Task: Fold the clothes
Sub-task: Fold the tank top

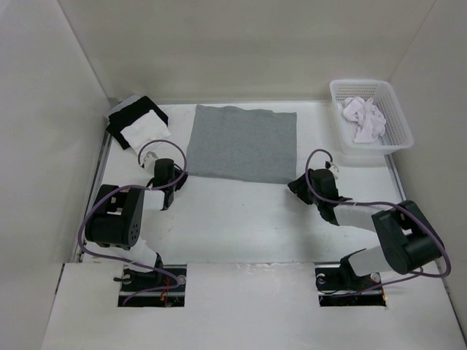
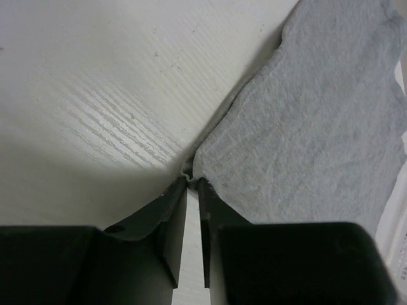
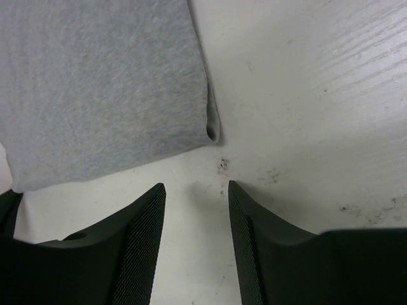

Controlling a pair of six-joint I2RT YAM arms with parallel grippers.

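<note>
lying flat on the white bench (image 1: 241, 226), centre to far side: one grey shirt (image 1: 242, 142), folded to a rough rectangle, surface smooth.
left arm (image 1: 117, 215): reaches to the shirt's near left corner. left jaws drawn nearly together, only a thin slit between them, a small lip of the shirt's edge caught at the tips.
right arm (image 1: 394, 237): ends just off the shirt's near right corner. right jaws partly open, holding nothing, over bare bench; the doubled corner of the shirt sits just ahead of them, not touched.
far right: white plastic basket (image 1: 368, 151) holding a crumpled white garment (image 1: 365, 119), apart from the shirt.
far left: stack of black and white cloth (image 1: 137, 120), near the shirt's far left corner, not touching it.
</note>
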